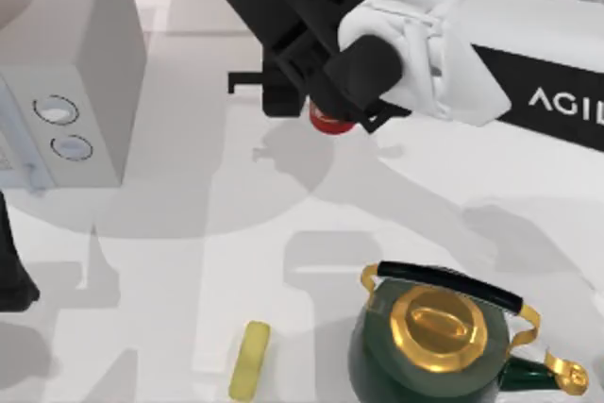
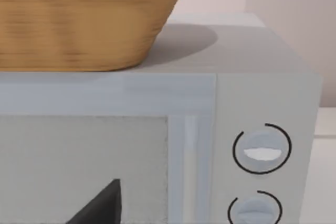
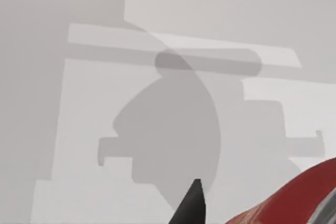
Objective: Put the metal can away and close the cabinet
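Near the back of the table [image 1: 189, 233], toward the middle, your right gripper [image 1: 316, 106] hangs over the metal can [image 1: 330, 122], which shows as a sliver of red under the black wrist housing. That housing covers the fingers from above, so you cannot tell whether they clamp the can or merely sit close to it. From the right wrist camera, one dark fingertip [image 3: 191, 205] pokes up beside the can's red label [image 3: 294, 198], and the rest of the can runs off the frame, so contact stays unclear there too. Below that gripper the tabletop is bare, crossed by the arm's shadow. At the left stands a pale microwave [image 1: 71, 73] with two round knobs [image 1: 57, 110], and the left wrist camera looks straight at its door with a wicker basket [image 2: 79, 19] on top. Your left arm [image 1: 11, 271] is parked at the left edge, its gripper unreadable. At the front sit a green kettle [image 1: 434, 346] with gold lid and a small yellow bar, the kettle partly cut off.
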Controlling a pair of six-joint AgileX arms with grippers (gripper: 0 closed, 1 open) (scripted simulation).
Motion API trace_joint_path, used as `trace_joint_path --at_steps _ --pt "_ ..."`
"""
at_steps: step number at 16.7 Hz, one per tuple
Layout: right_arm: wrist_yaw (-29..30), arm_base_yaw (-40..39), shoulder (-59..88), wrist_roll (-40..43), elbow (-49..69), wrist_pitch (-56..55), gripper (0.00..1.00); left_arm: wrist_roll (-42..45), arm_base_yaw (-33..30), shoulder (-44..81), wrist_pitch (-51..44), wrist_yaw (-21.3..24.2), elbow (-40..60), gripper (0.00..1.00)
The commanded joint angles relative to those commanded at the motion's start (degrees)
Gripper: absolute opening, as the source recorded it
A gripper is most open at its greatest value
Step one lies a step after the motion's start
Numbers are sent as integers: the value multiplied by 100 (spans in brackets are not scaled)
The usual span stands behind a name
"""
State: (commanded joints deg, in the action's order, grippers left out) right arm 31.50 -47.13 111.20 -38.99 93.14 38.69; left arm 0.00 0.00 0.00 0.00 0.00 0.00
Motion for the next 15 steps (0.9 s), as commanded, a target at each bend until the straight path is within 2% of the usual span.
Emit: trace_joint_path --at_steps 4,8,11,15 --pt "-11 74 -108 90 -177 -61 0 0 0 0 0 0 0 100" --pt "-157 616 -1056 580 -1125 -402 0 0 0 0 0 0 0 100" --pt "-434 1230 -2381 1078 -2170 -882 0 0 0 0 0 0 0 100" --pt "-1019 2208 -4935 1801 -4030 -1708 0 0 0 0 0 0 0 100"
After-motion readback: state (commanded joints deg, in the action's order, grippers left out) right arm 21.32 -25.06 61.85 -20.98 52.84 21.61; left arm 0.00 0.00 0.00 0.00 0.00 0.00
